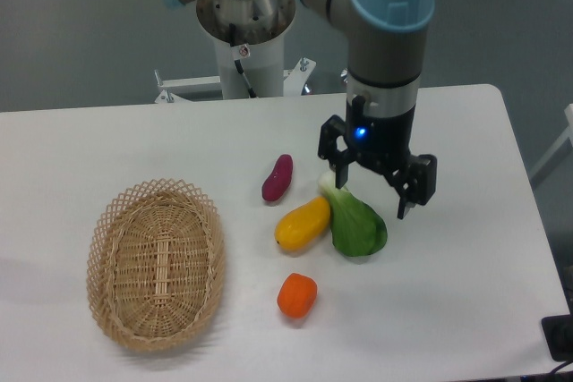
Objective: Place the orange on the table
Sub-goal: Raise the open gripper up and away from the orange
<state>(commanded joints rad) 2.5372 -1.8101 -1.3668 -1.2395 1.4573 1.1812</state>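
I see the orange (296, 295) lying on the white desk (466, 310), alone toward the near edge, with bare surface on every side of it. To its left sits the wicker basket (156, 262), well apart from it and close to the desk's left and near edges. Behind the orange is a cluster: a yellow fruit (303, 224) lies tilted just beside the green vegetable (356, 223), the two touching or nearly so, and a purple sweet potato (277, 177) lies a little farther back and to the left, apart from both.

My gripper (372, 191) hangs over the back of the green vegetable with its jaws spread wide and nothing between them; one finger (409, 191) points down toward the right of the vegetable, the other toward its leafy pale end. It is well apart from the orange. From this view I cannot tell how high it is above the vegetable.

The right part of the desk, from the vegetable out to the rounded far corner and the right edge, is bare white surface, as is the wide strip along the back edge.
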